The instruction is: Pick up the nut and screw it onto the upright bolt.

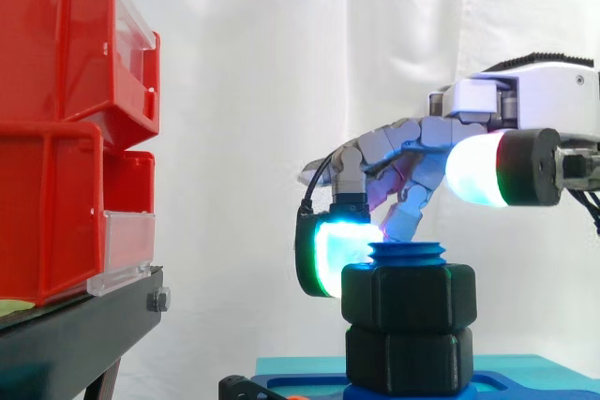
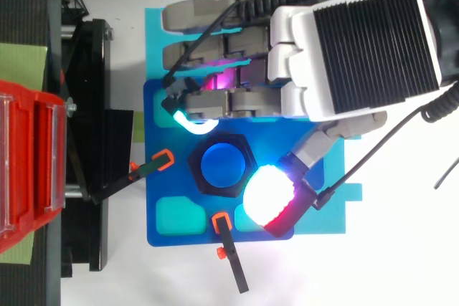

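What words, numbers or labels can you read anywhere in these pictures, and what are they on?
No text can be read.
The clear label holders on the red bins show no print.
The black nut, the blue bolt, the blue base plate and the hand carry no visible words, numbers or signs.

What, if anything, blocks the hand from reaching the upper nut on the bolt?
Nothing I can see, so probably yes: the hand sits beside and above the upper nut on the bolt, nothing between them.
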Controlling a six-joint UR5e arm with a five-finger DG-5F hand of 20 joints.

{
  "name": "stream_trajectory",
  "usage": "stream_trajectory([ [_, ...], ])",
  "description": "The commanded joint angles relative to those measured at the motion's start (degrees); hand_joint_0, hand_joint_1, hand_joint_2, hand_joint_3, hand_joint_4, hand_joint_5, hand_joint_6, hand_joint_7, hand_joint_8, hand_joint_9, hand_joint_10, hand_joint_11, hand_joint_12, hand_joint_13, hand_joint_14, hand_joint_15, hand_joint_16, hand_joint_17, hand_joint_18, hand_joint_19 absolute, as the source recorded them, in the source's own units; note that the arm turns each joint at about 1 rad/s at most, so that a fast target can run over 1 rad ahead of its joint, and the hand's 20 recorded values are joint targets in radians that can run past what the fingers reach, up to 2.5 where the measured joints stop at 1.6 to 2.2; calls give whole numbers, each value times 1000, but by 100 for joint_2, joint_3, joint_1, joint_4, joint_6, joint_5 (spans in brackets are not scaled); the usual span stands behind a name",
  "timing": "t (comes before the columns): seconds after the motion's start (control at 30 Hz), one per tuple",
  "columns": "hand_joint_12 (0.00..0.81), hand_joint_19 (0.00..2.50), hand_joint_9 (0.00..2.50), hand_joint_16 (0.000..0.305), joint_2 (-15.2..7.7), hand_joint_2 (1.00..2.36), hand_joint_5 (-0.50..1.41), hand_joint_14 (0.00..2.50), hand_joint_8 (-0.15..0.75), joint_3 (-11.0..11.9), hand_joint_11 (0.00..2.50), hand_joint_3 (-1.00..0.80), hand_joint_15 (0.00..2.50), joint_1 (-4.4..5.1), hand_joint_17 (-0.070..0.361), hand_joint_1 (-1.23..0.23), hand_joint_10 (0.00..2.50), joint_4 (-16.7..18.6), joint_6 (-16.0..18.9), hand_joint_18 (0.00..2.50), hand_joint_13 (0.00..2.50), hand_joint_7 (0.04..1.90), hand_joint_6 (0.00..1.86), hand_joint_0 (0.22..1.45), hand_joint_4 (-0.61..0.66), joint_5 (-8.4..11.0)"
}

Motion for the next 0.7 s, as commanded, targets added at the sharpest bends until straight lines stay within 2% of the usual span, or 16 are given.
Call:
stream_trajectory([
  [0.0, 274, 0, 927, 26, -1, 1000, -58, 0, 251, 102, 0, -500, 0, -14, 59, -134, 0, -106, -17, 93, 511, 986, 504, 511, 249, -61],
  [0.13, 296, 0, 803, 29, -1, 1000, -99, 0, 243, 181, 0, -500, 0, -49, 65, -148, 0, -114, -17, 29, 428, 859, 503, 504, 244, -70],
  [0.2, 303, 0, 745, 31, 8, 1000, -116, 0, 237, 365, 0, -500, 0, -67, 69, -173, 0, -176, -17, 0, 394, 811, 503, 498, 234, -97],
  [0.23, 314, 0, 702, 32, 8, 1000, -130, 0, 230, 524, 0, -500, 0, -85, 72, -199, 0, -308, -26, 0, 355, 776, 503, 497, 226, -123],
  [0.27, 317, 0, 659, 33, 8, 1000, -138, 0, 232, 743, 0, -500, 0, -120, 74, -212, 0, -650, -79, 0, 316, 754, 502, 496, 215, -184],
  [0.3, 318, 0, 651, 33, 8, 1000, -142, 0, 234, 814, 0, -500, 0, -129, 75, -214, 0, -817, -131, 0, 305, 751, 502, 498, 213, -220],
  [0.33, 321, 0, 613, 34, 8, 1000, -148, 0, 232, 981, 0, -500, 0, -155, 77, -222, 0, -1222, -316, 0, 285, 731, 502, 498, 206, -255],
  [0.37, 327, 0, 590, 35, 35, 1000, -156, 0, 233, 1033, 0, -500, 0, -173, 79, -230, 0, -1433, -430, 0, 260, 722, 502, 499, 207, -264],
  [0.4, 327, 0, 574, 35, 96, 1000, -158, 0, 233, 1060, 0, -500, 0, -181, 79, -235, 0, -1714, -641, 0, 251, 719, 502, 500, 204, -255],
  [0.47, 333, 0, 528, 36, 166, 1000, -169, 0, 235, 1033, 0, -500, 0, -190, 81, -250, 0, -1960, -887, 0, 217, 706, 502, 500, 198, -237],
  [0.5, 335, 0, 521, 36, 263, 1000, -169, 0, 235, 998, 0, -500, 0, -190, 82, -252, 0, -2162, -1160, 0, 209, 706, 502, 501, 198, -220],
  [0.57, 338, 0, 493, 37, 369, 1000, -175, 0, 234, 981, 0, -500, 0, -199, 82, -268, 0, -2250, -1379, 0, 192, 705, 502, 503, 192, -114],
  [0.63, 339, 0, 487, 37, 518, 1000, -177, 0, 235, 972, 0, -500, 0, -216, 83, -271, 0, -2329, -1432, 0, 187, 705, 502, 504, 197, 0],
  [0.67, 340, 0, 478, 37, 518, 1000, -177, 0, 234, 972, 0, -500, 0, -216, 84, -273, 0, -2329, -1432, 0, 181, 706, 502, 505, 197, 0],
])
